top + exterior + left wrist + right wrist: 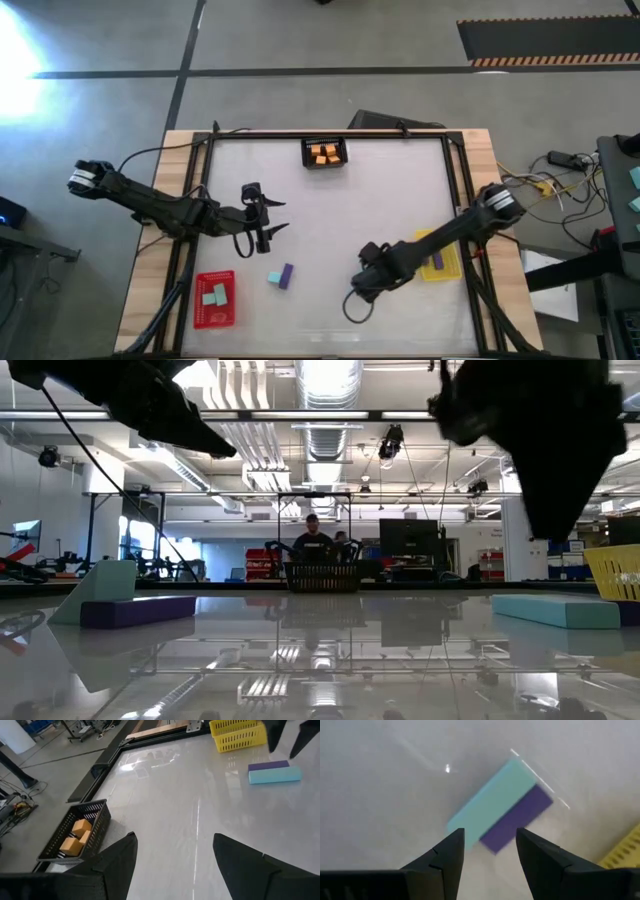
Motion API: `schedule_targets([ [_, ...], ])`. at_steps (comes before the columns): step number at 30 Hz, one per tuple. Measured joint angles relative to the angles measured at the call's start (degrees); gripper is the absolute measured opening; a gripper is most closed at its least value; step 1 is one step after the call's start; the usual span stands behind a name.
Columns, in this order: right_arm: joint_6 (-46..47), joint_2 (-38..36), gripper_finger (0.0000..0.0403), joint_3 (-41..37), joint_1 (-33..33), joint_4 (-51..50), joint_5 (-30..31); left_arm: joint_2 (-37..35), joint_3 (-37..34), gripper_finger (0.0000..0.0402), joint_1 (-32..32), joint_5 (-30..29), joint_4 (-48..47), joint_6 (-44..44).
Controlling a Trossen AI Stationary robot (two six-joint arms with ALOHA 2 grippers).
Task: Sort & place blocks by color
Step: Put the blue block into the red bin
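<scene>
Sorting stage with four blocks left loose on the desk [330,190]. A teal block [273,279] and a purple block [286,275] lie touching, side by side, between the red tray [214,320] and the right claw [360,290]; a second such pair lies under the right claw, beside the yellow tray. The red tray holds teal blocks, the black basket [326,153] orange blocks, and the yellow tray [440,258] at least one purple block.

Your right claw hangs near the second pair with its fingers [445,855] apart and empty; its wrist view looks down on both blocks of that pair. Your left claw [262,222] hovers over bare desk, also spread and empty.

Main risk: because the two blocks in each pair touch, a finger coming down on the seam may push both away or clamp the pair together, sending one colour to the wrong tray. The glossy desk probably lets a nudged block slide. With both arms near the middle, watch for contact between them.
</scene>
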Motion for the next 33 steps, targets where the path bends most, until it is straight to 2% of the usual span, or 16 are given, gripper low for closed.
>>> schedule_targets([
  [6, -0.8, 4.0, 0.0145, 0.3, -1.8, -0.4, 0.0, 0.0, 0.0, 0.0244, 0.0, 0.0, 0.0, 0.4],
  [16, -1.6, 7.3, 0.0016, 0.2, -2.3, -0.2, 0.2, 0.0, 0.0, 0.0244, 0.0, 0.0, 0.0, 0.5],
  [21, -2.4, 8.6, 0.0009, 0.2, -2.2, 1.1, 1.9, 0.0, 0.0, 0.0244, 0.0, 0.0, 0.0, 0.5],
  [27, -4.1, 7.6, 0.0009, 0.7, -2.6, 5.6, 11.5, 0.0, 0.0, 0.0244, 0.0, 0.0, 0.0, 0.5],
  [33, -0.5, 5.3, 0.0014, 1.8, -3.0, 5.8, 11.9, 0.0, 0.0, 0.0244, 0.0, 0.0, 0.0, 0.5],
])
